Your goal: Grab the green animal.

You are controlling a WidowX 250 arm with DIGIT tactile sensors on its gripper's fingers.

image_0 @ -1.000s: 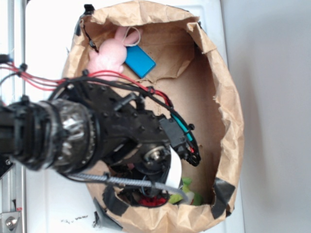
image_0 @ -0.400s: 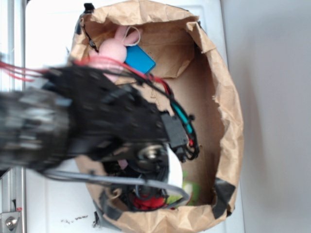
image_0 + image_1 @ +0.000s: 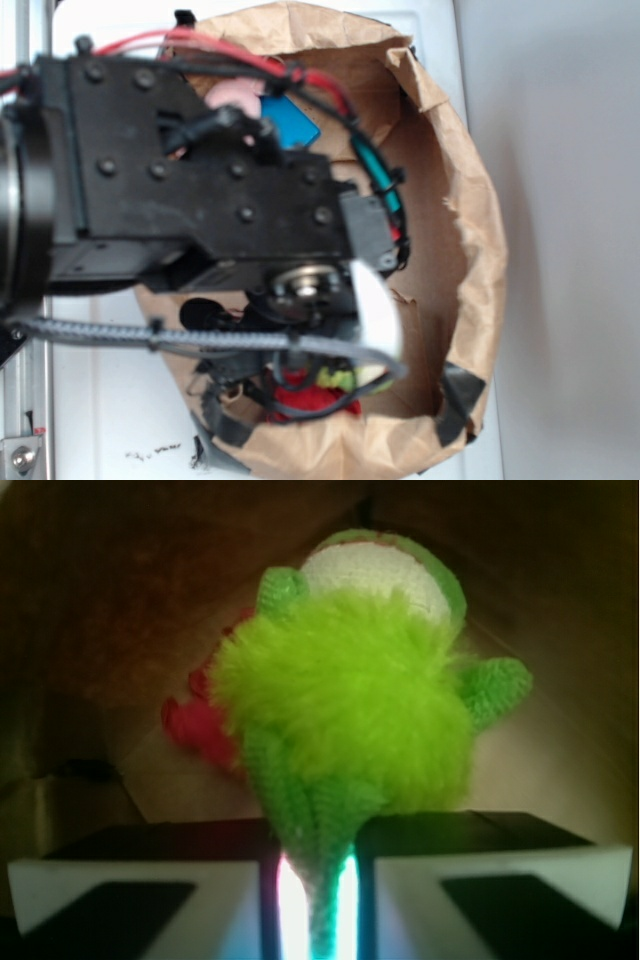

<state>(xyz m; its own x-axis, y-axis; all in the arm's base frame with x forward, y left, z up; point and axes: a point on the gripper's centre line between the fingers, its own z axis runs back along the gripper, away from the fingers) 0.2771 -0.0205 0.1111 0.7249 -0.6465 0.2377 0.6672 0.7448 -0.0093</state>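
Observation:
The green animal is a fuzzy lime-green plush with a pale belly, and it fills the middle of the wrist view. My gripper is shut on it, its two jaws pinching a narrow knitted green part at the bottom of that view. From outside, only a bit of the green animal shows under the black arm, low inside the paper bag. The fingers themselves are hidden by the arm there.
A red ruffled fabric lump lies beside the green plush at the bag's near end; the red fabric also shows behind it. A pink plush and a blue flat object lie at the far end. The bag's walls surround everything.
The arm has come up towards the camera and shifted towards the bag's far end. The green plush has moved a little left with it.

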